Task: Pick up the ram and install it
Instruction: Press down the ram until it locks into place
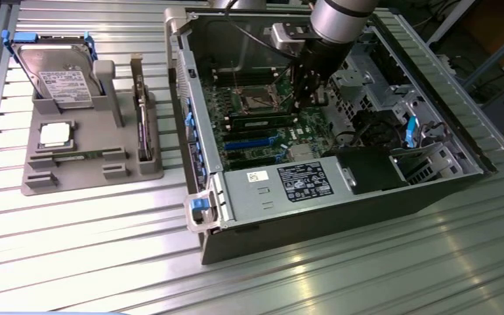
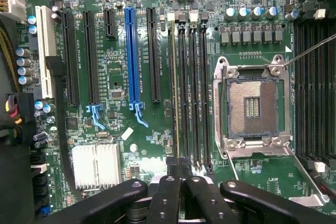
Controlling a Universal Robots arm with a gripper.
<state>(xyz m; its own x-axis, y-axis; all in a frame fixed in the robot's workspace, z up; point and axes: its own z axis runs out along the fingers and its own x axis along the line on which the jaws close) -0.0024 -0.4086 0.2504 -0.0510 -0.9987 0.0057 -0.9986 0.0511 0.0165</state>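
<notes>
The ram [image 2: 174, 87] is a thin green stick seen edge-on, standing in the outermost of several black memory slots beside the empty processor socket [image 2: 252, 106]. In the exterior view the ram [image 1: 261, 123] sits in the motherboard inside the open computer case [image 1: 261, 193]. My gripper [image 2: 180, 167] is shut, its black fingertips pressed together with no gap, just over the near end of the slots and slightly to one side of the ram's edge. I cannot tell whether they touch it. In the exterior view my gripper [image 1: 309, 92] reaches down into the case from the arm.
A grey holder [image 1: 86, 167] at the exterior view's left carries a silver hard drive [image 1: 60, 72], a square processor chip [image 1: 55, 133] and another upright thin stick [image 1: 144, 125]. Around the slots are a blue expansion slot [image 2: 132, 56], a silver heatsink [image 2: 96, 163] and cables [image 2: 10, 114].
</notes>
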